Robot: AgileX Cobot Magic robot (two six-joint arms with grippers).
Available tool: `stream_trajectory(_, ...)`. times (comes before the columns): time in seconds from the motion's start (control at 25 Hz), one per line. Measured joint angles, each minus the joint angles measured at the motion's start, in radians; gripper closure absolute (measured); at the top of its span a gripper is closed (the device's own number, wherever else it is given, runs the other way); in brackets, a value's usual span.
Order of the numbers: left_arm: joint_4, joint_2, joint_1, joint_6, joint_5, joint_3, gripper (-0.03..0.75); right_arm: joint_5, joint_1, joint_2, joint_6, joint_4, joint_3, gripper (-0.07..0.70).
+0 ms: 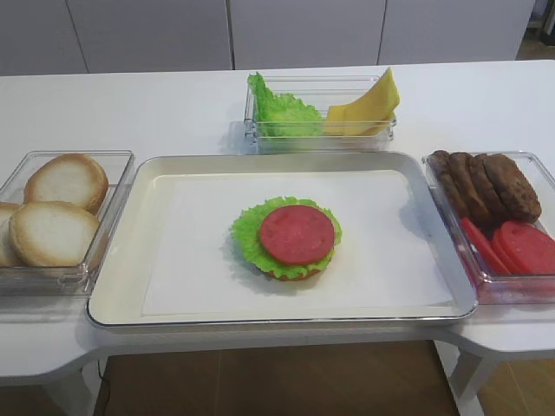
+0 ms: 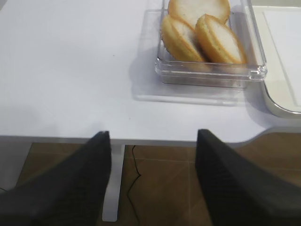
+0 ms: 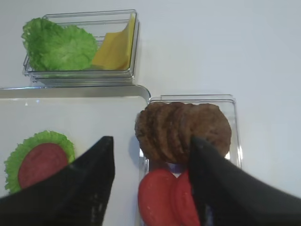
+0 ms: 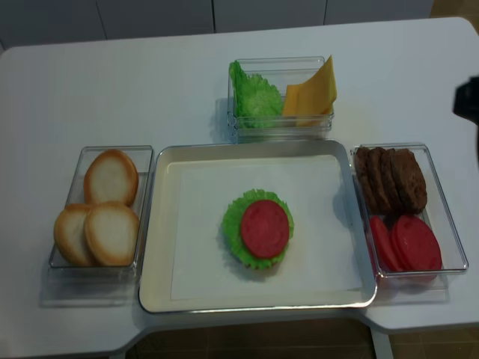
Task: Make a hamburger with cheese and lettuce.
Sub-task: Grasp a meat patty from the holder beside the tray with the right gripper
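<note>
I see right gripper (image 3: 150,179) spread, empty | cheese (image 3: 114,49) looks thin, floppy, slick | I'd pinch its raised corner

No writing, label, brand, number or sign can be read in any view: none on the tray (image 1: 121,260), the paper sheet (image 1: 191,260), the clear food boxes (image 4: 441,217) or the white table (image 1: 130,113).

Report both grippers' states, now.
Left gripper: open, holding nothing.
Right gripper: open, holding nothing, above the patties.
</note>
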Motion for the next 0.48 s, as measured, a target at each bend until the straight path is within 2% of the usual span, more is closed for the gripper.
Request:
stream_trajectory(0.2, 0.000, 0.000, 0.000, 0.000, 0.000, 0.000, 0.288, 0.008, 0.133, 0.144, 0.107, -0.109, -0.078, 0.253)
stream_trajectory(0.36, 0.000, 0.000, 0.000, 0.000, 0.000, 0.000, 0.288, 0.049, 0.241, 0.267, 0.191, -0.210, -0.143, 0.253)
stream_trajectory(0.48, 0.000, 0.000, 0.000, 0.000, 0.000, 0.000, 0.288, 0.100, 0.322, 0.360, 0.273, -0.335, -0.195, 0.253)
